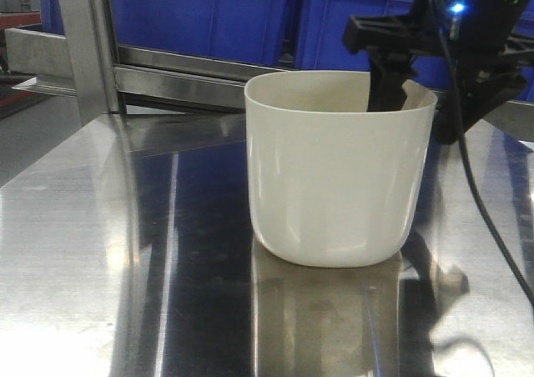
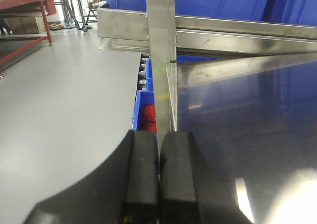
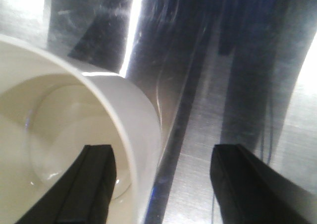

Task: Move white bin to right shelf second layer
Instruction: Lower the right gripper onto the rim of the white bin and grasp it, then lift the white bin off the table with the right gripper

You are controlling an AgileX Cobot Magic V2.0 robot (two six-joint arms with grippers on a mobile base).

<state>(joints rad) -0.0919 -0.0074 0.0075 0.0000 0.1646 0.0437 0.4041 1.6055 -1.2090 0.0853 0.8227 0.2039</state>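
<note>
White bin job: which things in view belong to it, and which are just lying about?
Job: white bin; right gripper, jaws open astride the bin's wall.
Lying about: blue crates; steel table top; left gripper, jaws shut; red workbench.

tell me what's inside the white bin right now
Inside the white bin, one finger of the right gripper dips in; the other sits outside the wall. The visible floor is bare; the patch beneath that finger is hidden.
</note>
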